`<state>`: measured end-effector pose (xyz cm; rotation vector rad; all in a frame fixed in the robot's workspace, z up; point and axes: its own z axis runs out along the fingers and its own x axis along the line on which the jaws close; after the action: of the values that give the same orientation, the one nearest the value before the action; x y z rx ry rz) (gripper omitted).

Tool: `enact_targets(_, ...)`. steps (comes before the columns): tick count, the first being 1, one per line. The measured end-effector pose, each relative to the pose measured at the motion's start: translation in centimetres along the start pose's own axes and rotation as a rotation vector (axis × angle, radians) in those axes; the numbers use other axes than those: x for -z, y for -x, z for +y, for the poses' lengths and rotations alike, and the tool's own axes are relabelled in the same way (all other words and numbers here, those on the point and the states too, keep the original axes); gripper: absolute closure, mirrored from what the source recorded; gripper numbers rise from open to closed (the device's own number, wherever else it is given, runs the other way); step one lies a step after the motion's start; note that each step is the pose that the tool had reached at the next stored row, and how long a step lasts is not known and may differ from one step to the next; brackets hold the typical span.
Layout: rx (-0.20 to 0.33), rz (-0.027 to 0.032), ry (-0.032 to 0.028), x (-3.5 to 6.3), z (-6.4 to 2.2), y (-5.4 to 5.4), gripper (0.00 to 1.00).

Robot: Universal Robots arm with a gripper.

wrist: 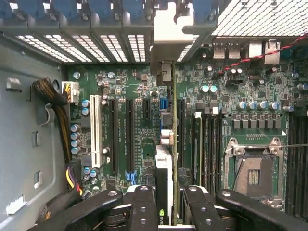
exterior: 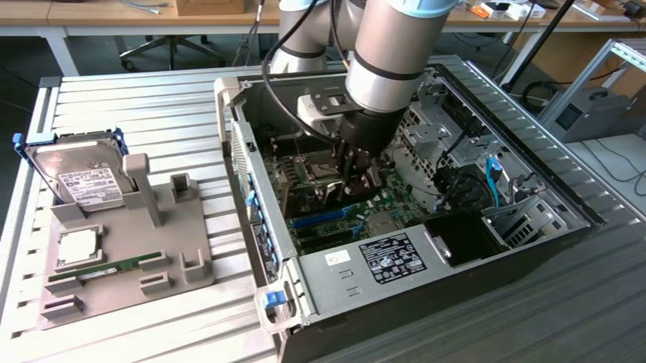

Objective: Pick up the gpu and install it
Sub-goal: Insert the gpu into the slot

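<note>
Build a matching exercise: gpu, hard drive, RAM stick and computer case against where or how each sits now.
1. gpu
2. hard drive
3. RAM stick
4. computer case

A. lies flat on the gray holder
B. open, with the arm reaching inside
C. stands on edge in the gray holder
D. gripped in the pincer, over the motherboard

Pairs: 1-D, 2-C, 3-A, 4-B

An open PC case [exterior: 333, 283] lies on the slatted bench [exterior: 151, 98]. Its green motherboard [wrist: 120, 86] shows a CPU socket [wrist: 252, 173] and a white slot [wrist: 95, 127]. Beside the case, toward the exterior view's left, a grey holder [exterior: 121, 295] carries a tilted hard drive [exterior: 79, 180], a CPU [exterior: 79, 247] and a flat RAM stick [exterior: 119, 266].
</note>
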<state>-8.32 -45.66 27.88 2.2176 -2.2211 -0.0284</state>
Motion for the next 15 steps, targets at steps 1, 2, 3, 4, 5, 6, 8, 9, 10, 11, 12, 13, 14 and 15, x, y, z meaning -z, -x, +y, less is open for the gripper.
enact_targets(1, 0.0, -0.0001, -0.0001, -0.01, 0.11, 0.0, 0.73)
enact_targets(2, 0.0, 0.0, 0.0, 0.0, 0.34, 0.0, 0.73)
enact_targets(3, 0.0, 0.0, 0.0, -0.01, 0.46, 0.0, 0.73)
enact_targets(4, 0.0, 0.0, 0.0, -0.01, 0.51, 0.0, 0.73)
enact_targets(5, 0.0, 0.0, 0.0, -0.01, 0.51, 0.0, 0.73)
enact_targets(6, 0.0, 0.0, 0.0, -0.01, 0.51, 0.0, 0.73)
enact_targets(8, 0.0, -0.0001, -0.0001, -0.01, 0.64, 0.0, 0.73)
enact_targets(9, 0.0, 0.0, 0.0, -0.01, 0.76, 0.0, 0.73)
enact_targets(10, 0.0, 0.0, 0.0, -0.01, 0.87, 0.0, 0.73)
enact_targets(11, 0.0, -0.0001, -0.0001, -0.02, 1.01, 0.0, 0.73)
enact_targets(12, 0.0, 0.0, 0.0, -0.02, 1.04, 0.0, 0.73)
enact_targets(13, 0.0, 0.0, 0.0, -0.01, 1.07, 0.0, 0.73)
enact_targets(14, 0.0, 0.0, 0.0, -0.02, 1.09, 0.0, 0.73)
enact_targets(15, 0.0, 0.0, 0.0, -0.02, 1.16, 0.0, 0.73)
